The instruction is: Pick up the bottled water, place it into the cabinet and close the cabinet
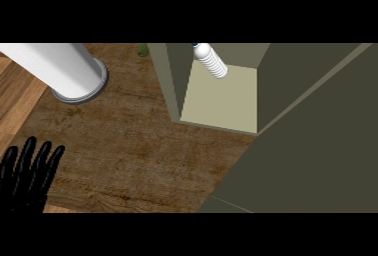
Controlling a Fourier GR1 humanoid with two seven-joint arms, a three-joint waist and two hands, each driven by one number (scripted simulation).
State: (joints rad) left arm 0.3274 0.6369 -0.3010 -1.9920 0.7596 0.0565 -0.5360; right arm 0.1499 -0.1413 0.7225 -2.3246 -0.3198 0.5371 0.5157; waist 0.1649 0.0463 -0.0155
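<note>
the bottled water (210, 61) lies inside the cabinet (221, 100), on its pale shelf floor near the back, its ribbed white body pointing toward the front and its cap toward the rear. no label or writing can be read on it. the cabinet's dark door (317, 150) stands open at the view's right. the left hand (28, 172) rests at the lower left edge over the brown bench (140, 150), fingers straight and spread, holding nothing. a white cylinder (66, 67) stands on the bench at upper left.
</note>
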